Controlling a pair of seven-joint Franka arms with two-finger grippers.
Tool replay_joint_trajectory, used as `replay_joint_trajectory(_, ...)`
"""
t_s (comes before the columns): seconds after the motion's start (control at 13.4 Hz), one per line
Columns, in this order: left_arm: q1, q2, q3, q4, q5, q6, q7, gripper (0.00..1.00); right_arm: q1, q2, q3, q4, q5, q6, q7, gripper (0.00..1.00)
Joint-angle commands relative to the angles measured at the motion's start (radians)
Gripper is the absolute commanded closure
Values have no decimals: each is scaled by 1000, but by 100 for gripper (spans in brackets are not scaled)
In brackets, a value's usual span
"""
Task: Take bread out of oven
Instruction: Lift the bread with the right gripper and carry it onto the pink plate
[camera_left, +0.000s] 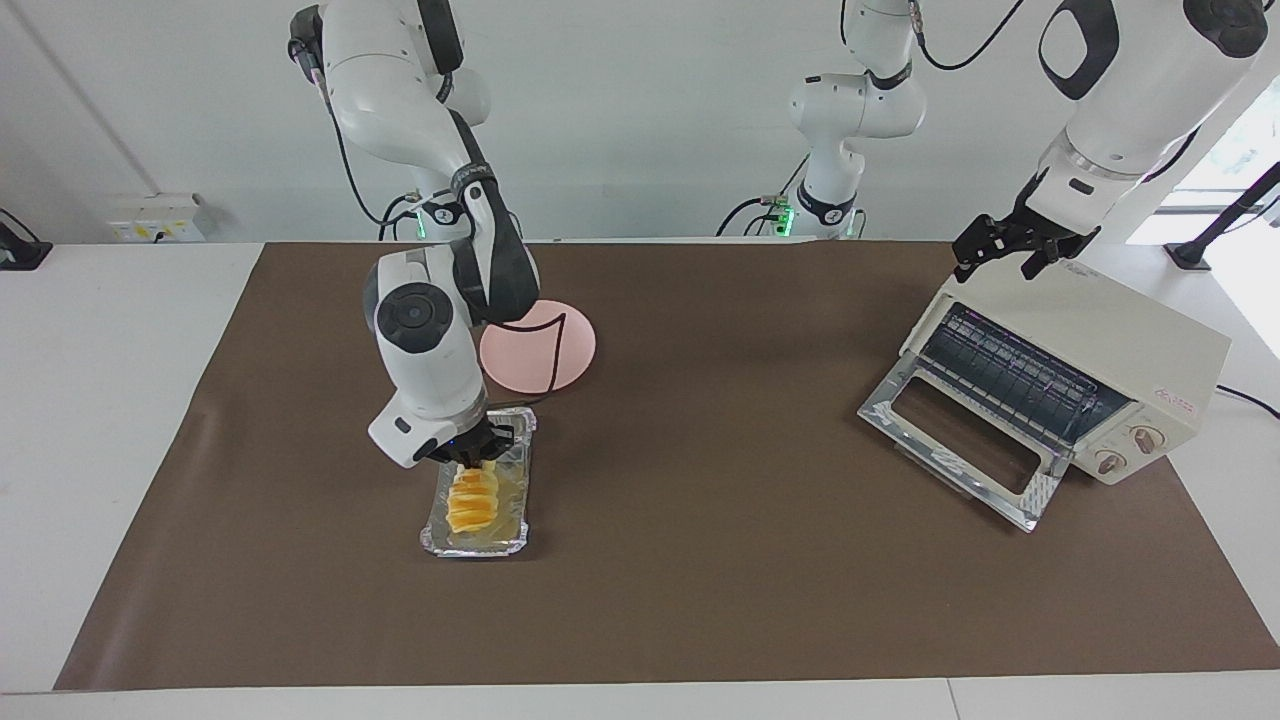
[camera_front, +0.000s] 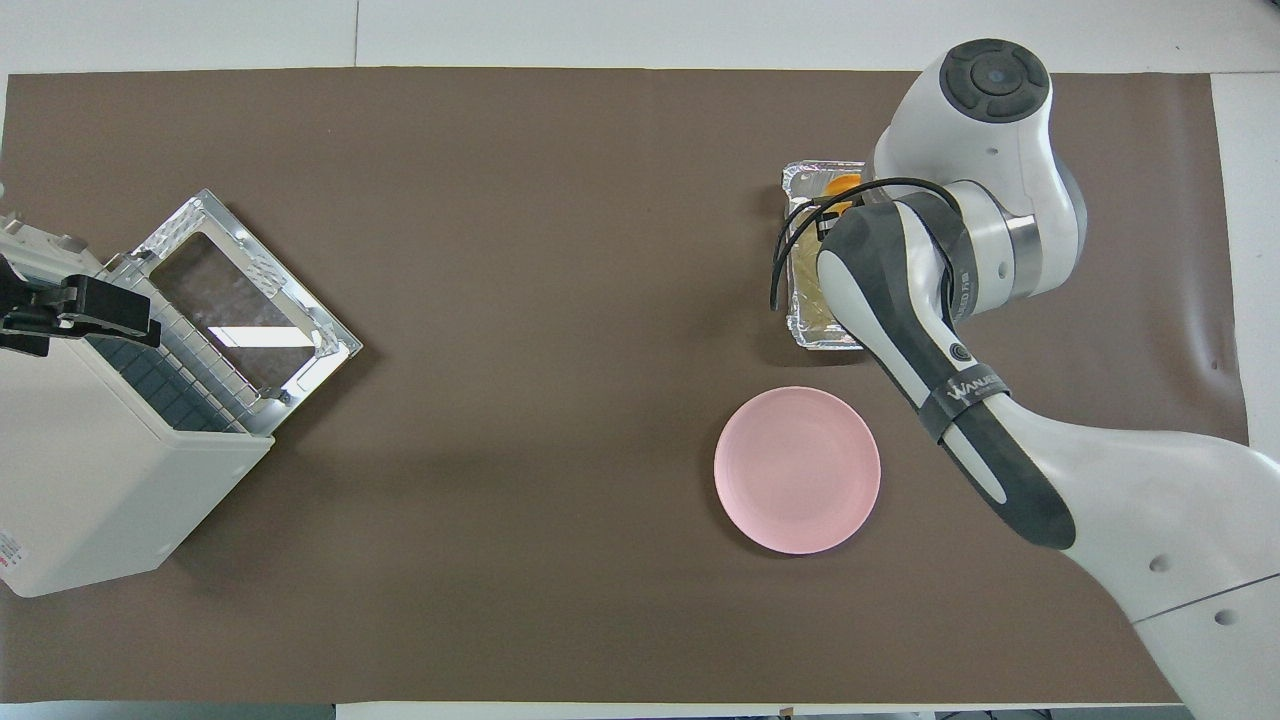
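The bread (camera_left: 470, 505) is a ridged golden-yellow loaf held by my right gripper just above a crinkled foil tray (camera_left: 500, 545) on the brown mat, out of the oven. My right gripper (camera_left: 478, 462) is down at the loaf's end nearer to the robots. In the overhead view the right arm hides that gripper, and only a bit of bread (camera_front: 843, 183) and the tray (camera_front: 815, 335) show. The cream-white oven (camera_left: 1100, 340) stands at the left arm's end of the table with its glass door (camera_left: 950, 430) dropped open. My left gripper (camera_left: 1000, 262) hovers open and empty over the oven's top (camera_front: 90, 480).
A pink plate (camera_left: 560, 345) lies empty on the mat between the foil tray and the robots, and also shows in the overhead view (camera_front: 797, 483). The oven's wire rack (camera_left: 1010, 375) is bare. The brown mat (camera_left: 720, 560) covers most of the table.
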Motion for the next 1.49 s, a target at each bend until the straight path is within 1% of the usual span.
replay_joint_trajectory(0.0, 7, -6, -4, 5, 17, -10, 2, 0, 6, -98, 12, -36, 49, -82, 59, 100)
replay_joint_trajectory(0.15, 7, -6, -4, 5, 17, -10, 2, 0, 53, -182, 12, -99, 51, -140, 129, 100)
replay_joint_trajectory(0.22, 7, -5, -4, 5, 17, -10, 2, 0, 73, -234, 12, -163, 51, -145, 169, 100)
replay_joint_trajectory(0.37, 7, -5, -4, 5, 17, -10, 2, 0, 132, -345, 13, -328, 52, -93, 223, 100)
replay_joint_trajectory(0.45, 7, -6, -4, 5, 17, -10, 2, 0, 150, -391, 13, -410, 52, -55, 249, 100)
replay_joint_trajectory(0.6, 7, -5, -4, 5, 17, -10, 2, 0, 199, -483, 13, -603, 52, 84, 295, 100)
replay_joint_trajectory(0.74, 7, -5, -4, 5, 17, -10, 2, 0, 242, -547, 13, -776, 52, 239, 349, 100)
replay_joint_trajectory(0.89, 7, -6, -4, 5, 17, -10, 2, 0, 256, -591, 13, -898, 52, 342, 358, 100)
replay_joint_trajectory(0.97, 7, -6, -4, 5, 17, -10, 2, 0, 256, -607, 13, -948, 52, 385, 357, 100)
replay_joint_trajectory(1.12, 7, -6, -4, 5, 17, -10, 2, 0, 256, -626, 13, -1009, 51, 438, 357, 100)
replay_joint_trajectory(1.41, 7, -6, -4, 5, 17, -10, 2, 0, 256, -611, 13, -1023, 51, 495, 355, 100)
